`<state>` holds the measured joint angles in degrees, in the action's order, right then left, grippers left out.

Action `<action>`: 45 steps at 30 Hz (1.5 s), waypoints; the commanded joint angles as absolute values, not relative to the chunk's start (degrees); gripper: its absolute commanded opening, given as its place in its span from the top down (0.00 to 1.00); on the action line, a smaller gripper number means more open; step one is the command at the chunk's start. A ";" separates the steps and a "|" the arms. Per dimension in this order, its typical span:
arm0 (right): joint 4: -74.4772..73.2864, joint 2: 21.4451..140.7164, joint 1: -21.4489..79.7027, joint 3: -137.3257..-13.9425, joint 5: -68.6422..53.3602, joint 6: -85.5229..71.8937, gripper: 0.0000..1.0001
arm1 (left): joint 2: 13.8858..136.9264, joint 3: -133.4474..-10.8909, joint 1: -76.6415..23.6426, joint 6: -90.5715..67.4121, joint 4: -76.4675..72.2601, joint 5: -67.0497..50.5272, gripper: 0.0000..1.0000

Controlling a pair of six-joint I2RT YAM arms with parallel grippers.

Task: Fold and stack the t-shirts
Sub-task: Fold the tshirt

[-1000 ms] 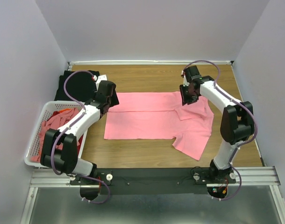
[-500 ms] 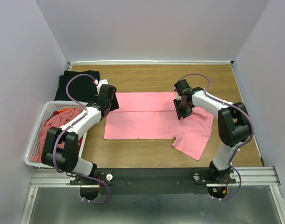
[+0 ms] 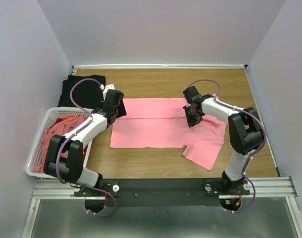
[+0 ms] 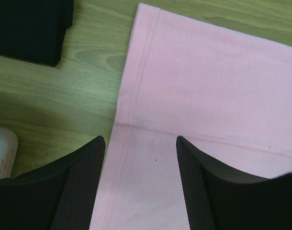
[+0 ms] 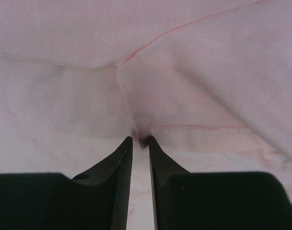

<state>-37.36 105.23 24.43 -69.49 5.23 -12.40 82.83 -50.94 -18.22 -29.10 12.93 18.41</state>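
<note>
1. Right claw (image 5: 140,141): fingers were drawn almost together, pinching a small ridge of the pink shirt (image 3: 156,131) beside a sleeve seam.
2. Left claw (image 4: 139,143): fingers were spread wide, holding nothing, poised above the pink shirt's left hem.
3. Pink shirt: lay flat at the middle of the table (image 3: 156,82), far edge folded over, one sleeve at the near right.
4. Black shirt (image 3: 76,89): lay folded at the far left corner, near the pink shirt.
5. Basket (image 3: 34,153): white, stood at the left edge and held pink and red shirts (image 3: 54,136).
</note>
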 commanded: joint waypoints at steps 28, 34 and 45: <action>-48.43 103.98 25.93 -74.88 11.60 -19.51 0.97 | 83.67 -49.92 -19.51 -28.74 11.87 18.46 0.31; -49.31 104.85 26.02 -76.38 10.73 -18.54 0.99 | 84.02 -50.01 -19.60 -28.74 11.95 18.28 0.31; -50.36 106.87 26.02 -78.22 2.38 -21.35 0.99 | 84.37 -50.01 -19.69 -28.65 11.87 18.02 0.31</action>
<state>-48.36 105.27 25.52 -76.18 6.26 -19.27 83.59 -50.65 -19.27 -28.93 12.88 18.39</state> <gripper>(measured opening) 0.013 0.693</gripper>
